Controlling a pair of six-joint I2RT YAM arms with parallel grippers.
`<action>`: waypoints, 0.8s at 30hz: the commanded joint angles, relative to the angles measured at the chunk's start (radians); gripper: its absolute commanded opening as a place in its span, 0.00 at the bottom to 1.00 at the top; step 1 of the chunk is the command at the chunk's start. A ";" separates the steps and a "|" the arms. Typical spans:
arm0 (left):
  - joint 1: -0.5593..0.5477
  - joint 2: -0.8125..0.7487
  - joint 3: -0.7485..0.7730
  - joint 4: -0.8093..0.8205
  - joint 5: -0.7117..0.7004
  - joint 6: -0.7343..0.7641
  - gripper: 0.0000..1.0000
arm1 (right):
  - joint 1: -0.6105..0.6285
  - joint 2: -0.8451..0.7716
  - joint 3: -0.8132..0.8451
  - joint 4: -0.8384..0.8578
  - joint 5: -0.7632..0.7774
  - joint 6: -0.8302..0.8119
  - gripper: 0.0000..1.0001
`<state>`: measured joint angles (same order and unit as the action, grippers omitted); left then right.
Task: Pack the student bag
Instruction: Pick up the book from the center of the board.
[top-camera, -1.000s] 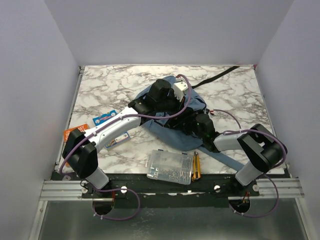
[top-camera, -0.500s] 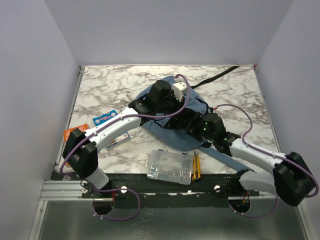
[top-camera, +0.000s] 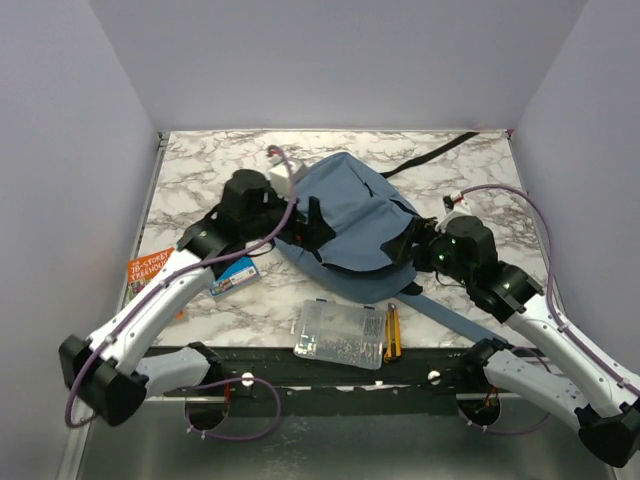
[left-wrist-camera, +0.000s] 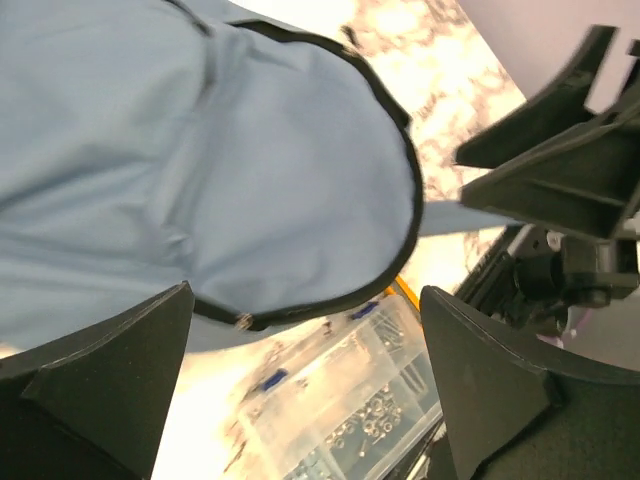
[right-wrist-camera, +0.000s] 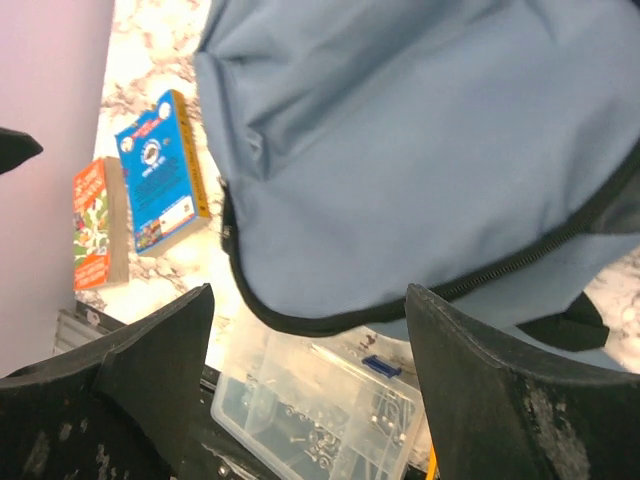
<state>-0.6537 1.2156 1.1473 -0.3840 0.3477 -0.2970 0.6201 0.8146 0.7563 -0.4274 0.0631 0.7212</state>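
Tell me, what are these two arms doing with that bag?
Two robot arms are working on a large blue-grey fabric backpack on the marble table. Neither holds anything: the left gripper and right gripper are open at its opposite sides. A clear plastic box of screws, a blue paperback, an orange paperback and a yellow tool lie outside it.

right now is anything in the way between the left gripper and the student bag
Nothing visible does. The left gripper is open right beside the student bag, with the bag's fabric directly ahead in the wrist view.
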 joint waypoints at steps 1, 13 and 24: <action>0.202 -0.196 -0.113 -0.183 -0.022 -0.062 0.98 | 0.008 0.046 0.121 -0.073 0.011 -0.078 0.81; 0.983 -0.319 -0.289 -0.324 -0.336 -0.329 0.98 | 0.304 0.563 0.393 0.289 -0.145 -0.080 0.81; 1.161 -0.082 -0.372 -0.148 -0.464 -0.384 0.98 | 0.409 1.115 0.664 0.495 -0.350 -0.071 0.82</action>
<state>0.4858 1.0496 0.7921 -0.6132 -0.0589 -0.6590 1.0286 1.8221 1.3308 -0.0029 -0.2169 0.6571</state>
